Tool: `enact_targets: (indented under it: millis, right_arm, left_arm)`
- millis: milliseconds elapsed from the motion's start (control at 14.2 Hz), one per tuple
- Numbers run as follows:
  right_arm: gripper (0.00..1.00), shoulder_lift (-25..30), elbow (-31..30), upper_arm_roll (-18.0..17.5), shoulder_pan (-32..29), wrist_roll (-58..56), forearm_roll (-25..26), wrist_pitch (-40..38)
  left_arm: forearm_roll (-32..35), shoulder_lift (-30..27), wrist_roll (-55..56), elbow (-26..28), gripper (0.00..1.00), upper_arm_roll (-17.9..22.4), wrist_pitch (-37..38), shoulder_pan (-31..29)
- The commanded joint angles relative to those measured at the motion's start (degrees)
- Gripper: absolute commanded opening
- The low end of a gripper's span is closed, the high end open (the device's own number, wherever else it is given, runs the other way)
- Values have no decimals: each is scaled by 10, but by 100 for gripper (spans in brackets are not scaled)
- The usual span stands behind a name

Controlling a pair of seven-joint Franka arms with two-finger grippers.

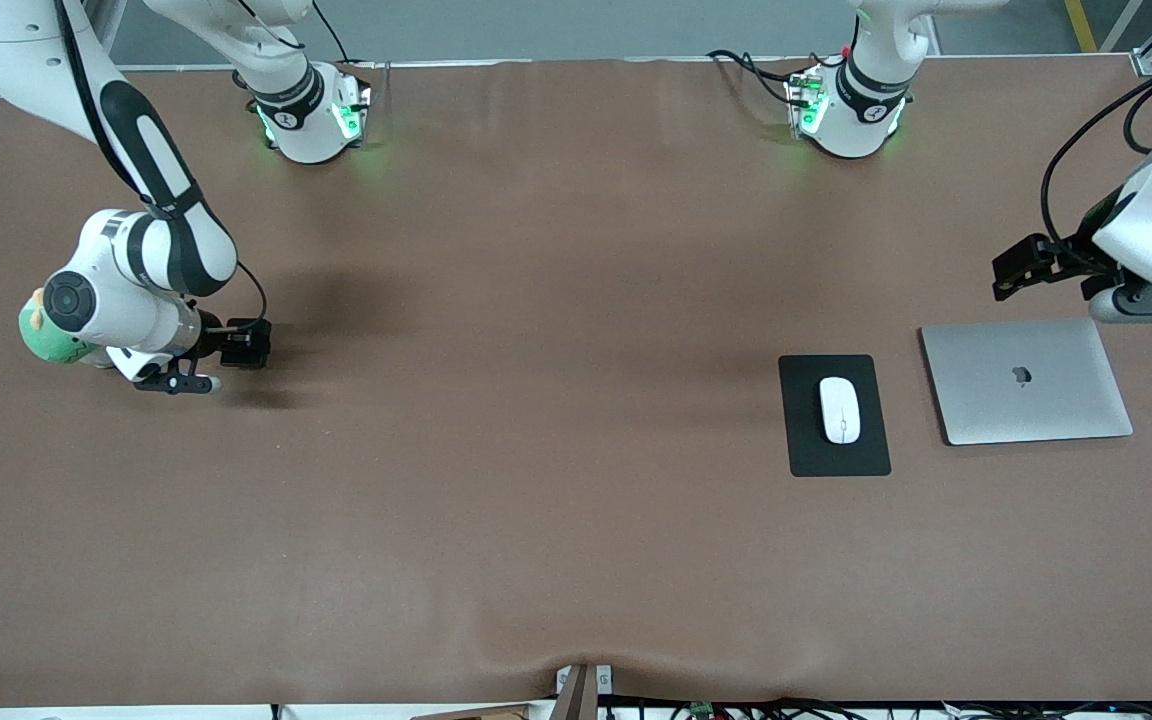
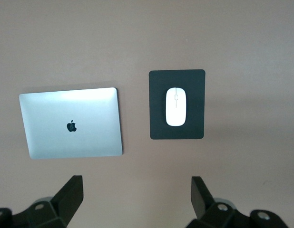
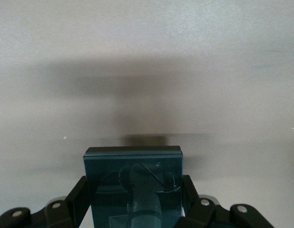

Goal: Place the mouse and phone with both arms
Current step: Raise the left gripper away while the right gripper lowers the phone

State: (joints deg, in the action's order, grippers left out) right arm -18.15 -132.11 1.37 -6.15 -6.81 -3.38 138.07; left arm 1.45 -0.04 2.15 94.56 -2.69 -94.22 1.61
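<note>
The white mouse (image 1: 839, 409) lies on a black mat (image 1: 806, 440) toward the left arm's end of the table; both also show in the left wrist view, the mouse (image 2: 175, 106) on the mat (image 2: 159, 128). My left gripper (image 1: 1151, 300) is open and empty, up over the table beside the laptop, its fingertips wide apart in the left wrist view (image 2: 136, 183). My right gripper (image 1: 176, 383) hangs low over the table at the right arm's end. In the right wrist view it (image 3: 132, 185) is shut on the black glossy phone (image 3: 132, 164), held by its long edges. The phone shows as a dark block in the front view.
A closed silver laptop (image 1: 1026, 380) lies beside the mat, toward the left arm's end; it also shows in the left wrist view (image 2: 71, 123). A green plush toy (image 1: 44, 338) sits partly hidden under the right arm's wrist. The brown table (image 1: 536, 450) is bare in the middle.
</note>
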Motion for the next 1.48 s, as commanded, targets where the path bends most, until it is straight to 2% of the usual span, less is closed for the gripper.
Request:
enact_targets:
  millis: [0, 424, 494, 565, 636, 848, 1059, 1201, 1342, 1413]
  right_arm:
    - [0, 3, -13, -9, -18, -17, 6, 10]
    - [1, -21, -12, -10, -19, -17, 6, 28]
    - [9, -22, -12, -10, -19, -17, 6, 29]
    - [42, -22, -12, -9, -19, -18, 6, 28]
    - [99, -22, -10, -9, -20, -18, 6, 26]
    - [100, -15, 1, -10, -21, -16, 6, 8]
    - [100, 1, 61, -12, -17, -17, 7, -91]
    - [100, 25, 82, -16, -15, -17, 7, -126]
    - [100, 38, 136, -16, 6, -16, 6, -203]
    - [100, 34, 184, -15, 19, -11, 6, -274]
  left_arm:
    - [-12, 6, -47, -57, 100, 15, 49, 2]
    - [-9, 2, -42, -64, 100, 5, 102, -8]
    - [-10, 2, -40, -65, 100, 5, 102, -8]
    - [-11, 2, -37, -70, 100, 5, 102, -7]
    - [-12, 4, -28, -81, 100, 5, 103, -6]
    - [-17, 0, -21, -75, 100, 1, 140, -8]
    - [-28, 1, -19, -76, 100, 2, 135, -15]
    - [-45, 2, -13, -75, 100, 1, 118, -28]
    - [-35, 4, -18, -72, 100, -2, 121, -25]
    - [-23, 6, -15, -74, 100, -5, 120, -25]
